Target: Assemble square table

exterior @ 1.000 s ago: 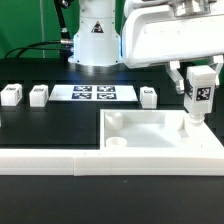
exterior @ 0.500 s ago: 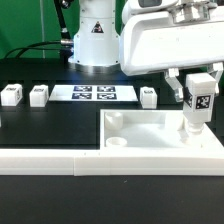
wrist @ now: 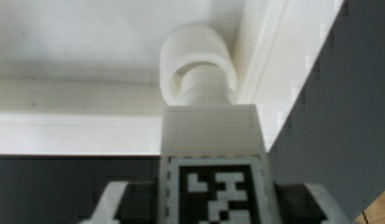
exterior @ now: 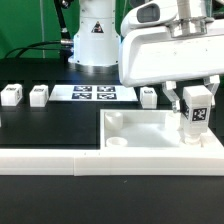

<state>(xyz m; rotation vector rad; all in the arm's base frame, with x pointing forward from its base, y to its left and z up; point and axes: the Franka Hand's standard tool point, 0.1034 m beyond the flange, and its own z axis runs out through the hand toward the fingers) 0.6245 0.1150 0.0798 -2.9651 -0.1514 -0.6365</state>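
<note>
- A black table (exterior: 50,125) fills the scene, with a green backdrop behind it.
- The square tabletop (exterior: 150,138) lies flat on the table, its front edge against the L-shaped rail (exterior: 50,158).
- The gripper (exterior: 196,106) hangs over the tabletop's near corner at the exterior view's right. Its fingers pinch the held leg (wrist: 214,140) upright, lower end meeting that corner.
- The marker board (exterior: 93,94) lies beyond the tabletop's far edge.
- A spare leg (exterior: 148,97) sits just behind the tabletop. A second leg (exterior: 39,94) and a third leg (exterior: 11,95) lie well apart from it.

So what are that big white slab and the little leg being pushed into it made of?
The slab looks like white plastic: smooth, with a faint sheen and rounded, moulded-looking edges. The leg seems to be the same white plastic, more matte. The black-and-white tag on it looks like a printed sticker. Looks alone can't confirm any of this.
</note>
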